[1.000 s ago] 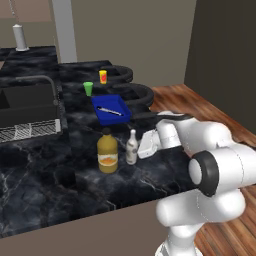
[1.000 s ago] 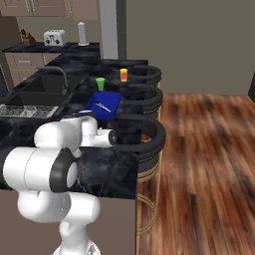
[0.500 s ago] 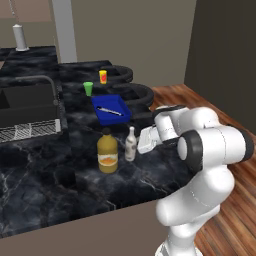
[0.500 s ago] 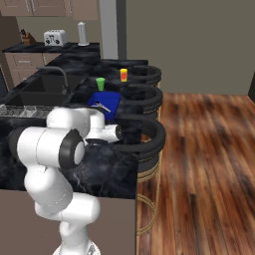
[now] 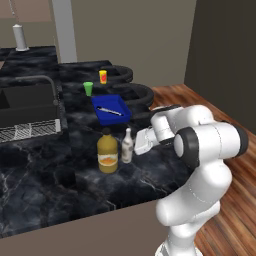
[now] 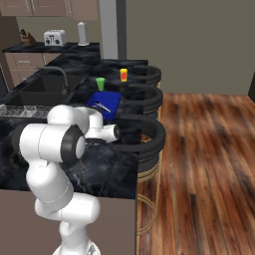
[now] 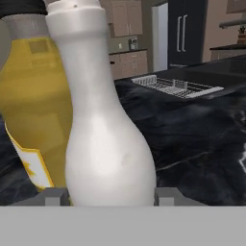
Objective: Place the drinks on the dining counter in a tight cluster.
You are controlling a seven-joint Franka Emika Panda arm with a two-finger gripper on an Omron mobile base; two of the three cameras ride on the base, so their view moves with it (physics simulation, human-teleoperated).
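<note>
Swung round since a second ago: upper arm rotated so the elbow now stands higher and nearer the base, while the gripper point(image 5: 136, 145) stayed low against the white bottle point(image 5: 128, 146). Juice jug point(image 5: 107, 153) in the same spot on the dining counter point(image 5: 45, 170) as before, bottle slightly closer to it.

Hand view: white bottle point(image 7: 103, 129) close up and dead centre, its wide lower body sitting between the two finger tips point(image 7: 53, 196), one showing at each side of the base. Jaws drawn in narrow around the bottle's belly, apparently in contact on both sides; bottle upright. Juice jug point(image 7: 31, 105) immediately behind and to one side of it, near touching, exact gap not readable.

Water bottle not made out with any confidence. Blue tray point(image 5: 111, 108) with a utensil beyond the pair, green cup point(image 5: 88, 88) and yellow cup point(image 5: 103, 76) further back, sink point(image 5: 27, 107) off to the left.

Step in hand, as judged: settling the white bottle beside the jug. To do well: keep bottle vertical, base flat on the slab before letting go; open jaws slowly and evenly so neither finger drags it; draw the hand straight back away from the jug, not sideways. Narrow neck and tall form suggest easy tipping if nudged high. Third drink to be brought in close afterwards.
</note>
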